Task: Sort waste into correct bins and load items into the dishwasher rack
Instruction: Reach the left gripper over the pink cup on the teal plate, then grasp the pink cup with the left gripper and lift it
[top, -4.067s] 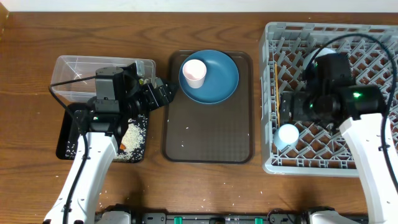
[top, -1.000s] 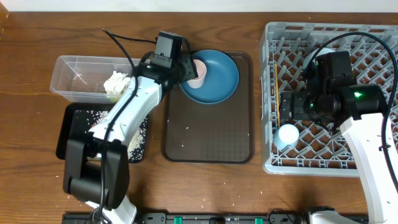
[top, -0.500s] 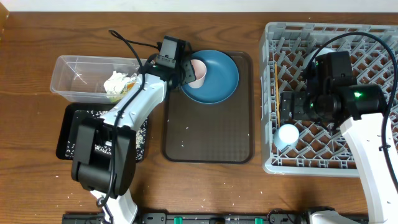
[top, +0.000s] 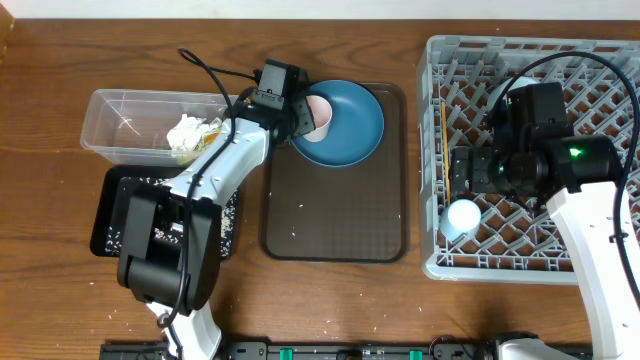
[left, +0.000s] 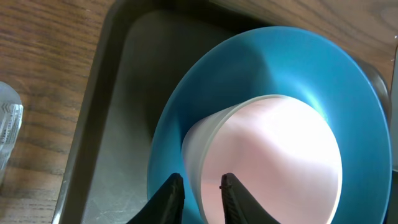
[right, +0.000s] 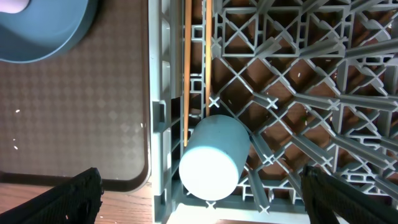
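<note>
Over the grey rack (top: 600, 60), the right fingers (right: 81, 193) hang spread wide. The blue plate (top: 360, 125) on the brown tray (top: 335, 210) bears the pink cup (left: 273, 155), its rim between the left fingers (left: 173, 198). The light blue cup (right: 214, 155) lies in the rack.

plate (top: 355, 125): solid blue
pink cup (left: 273, 155): pale pink, whitish rim
light blue cup (right: 214, 155): pale blue
rack (top: 590, 60): grey lattice
chopsticks (right: 186, 74): light wood
serving tray (top: 335, 210): dark brown, fine diamond texture
black tray (top: 105, 215): black, white-speckled
table (top: 330, 295): brown woodgrain
</note>
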